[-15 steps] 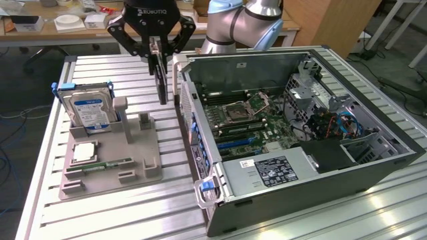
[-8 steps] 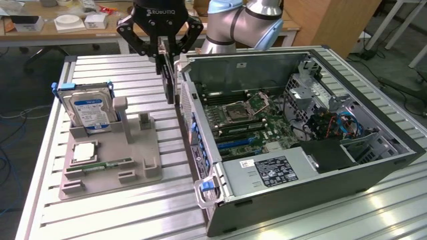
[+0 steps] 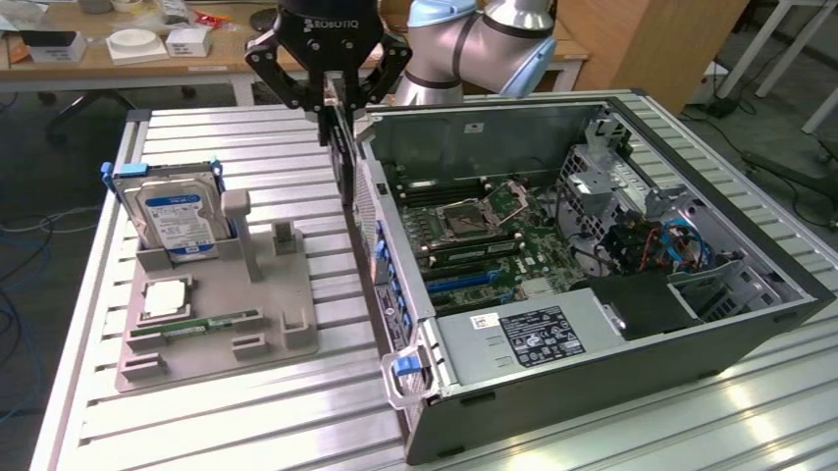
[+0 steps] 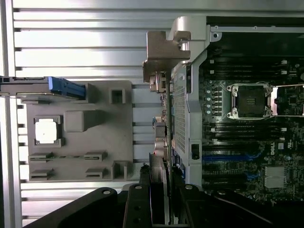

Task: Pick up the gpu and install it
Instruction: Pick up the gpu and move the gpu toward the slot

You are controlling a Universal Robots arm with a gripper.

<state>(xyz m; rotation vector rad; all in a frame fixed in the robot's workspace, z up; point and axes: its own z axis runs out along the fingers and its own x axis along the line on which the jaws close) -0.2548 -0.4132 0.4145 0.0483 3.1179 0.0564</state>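
**Gripper (image 3: 330,93) pinches gpu (image 3: 341,147) upright at case edge**

Ribbed metal table (image 3: 262,417), cluttered desk (image 3: 230,51) behind. From the exterior view's left: 1 grey tray (image 3: 210,329) with hard drive (image 3: 177,211), open tabletop, the hanging gpu in part-closed jaws, then the open computer case (image 3: 629,348).

The arm (image 3: 482,41) holds its tool (image 3: 338,106) pointing straight down, jaws clamped on the upright gpu (image 3: 341,162).

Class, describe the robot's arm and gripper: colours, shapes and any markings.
The arm is rounded silver-grey tubing with a light-blue joint cap. The gripper is black, with white ROBOTIQ lettering on its body, and two black jointed fingers.
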